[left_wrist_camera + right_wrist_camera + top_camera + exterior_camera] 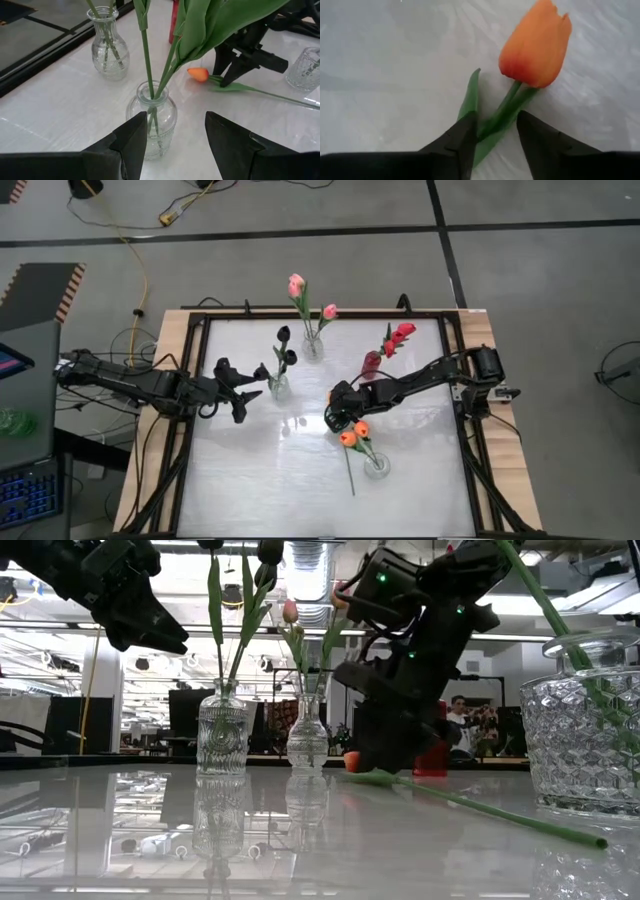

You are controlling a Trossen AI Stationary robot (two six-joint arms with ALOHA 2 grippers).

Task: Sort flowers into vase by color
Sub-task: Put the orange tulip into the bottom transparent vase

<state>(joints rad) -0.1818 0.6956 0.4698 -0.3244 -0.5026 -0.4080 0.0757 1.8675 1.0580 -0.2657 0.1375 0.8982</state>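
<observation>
Your right gripper (495,131) straddles loose orange tulip (536,44) stem, fingers apart, on glossy table (260,480). Left gripper (176,131) released, beside ribbed glass vase (152,120).

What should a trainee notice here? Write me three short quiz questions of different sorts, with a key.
1. True or false: the orange tulip at the right gripper stands in a vase.
2. The left gripper, jaws open, faces a vase holding tulips of which colour? A) pink B) black C) orange
3. Fill in: the vase nearest the table's far edge holds ___ tulips.

Key: 1. False, it lies flat on the table. 2. B. 3. pink.
</observation>
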